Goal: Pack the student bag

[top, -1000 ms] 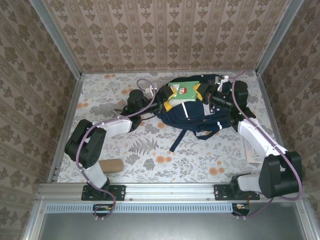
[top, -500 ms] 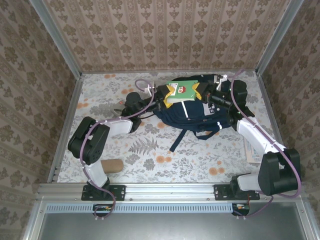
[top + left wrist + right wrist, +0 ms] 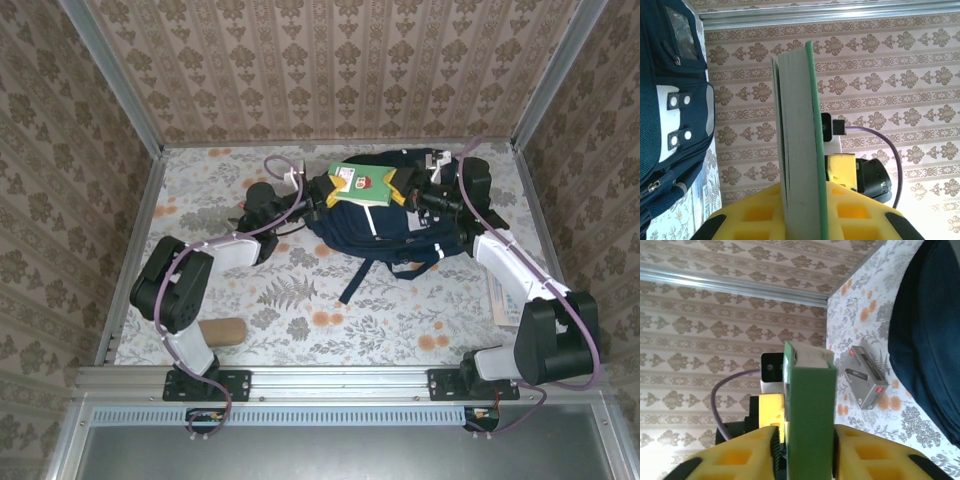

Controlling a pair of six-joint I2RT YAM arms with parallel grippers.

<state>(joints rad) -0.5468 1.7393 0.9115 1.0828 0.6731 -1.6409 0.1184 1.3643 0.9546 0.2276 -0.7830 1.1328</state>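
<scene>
Two grippers, one load: my right gripper is opening at one end of a green book (image 3: 365,183) while my left gripper is clenched on the other, holding it above the student bag (image 3: 385,240). The bag lies slumped at the far middle of the table (image 3: 200,180), directly beneath the book and between my arms, with a strap trailing toward my bases. Its soft navy fabric looks likely to sag and fold shut, so I judge the seam beside a zip the firmest hold. A grey box (image 3: 867,377) lies on the table near it.
</scene>
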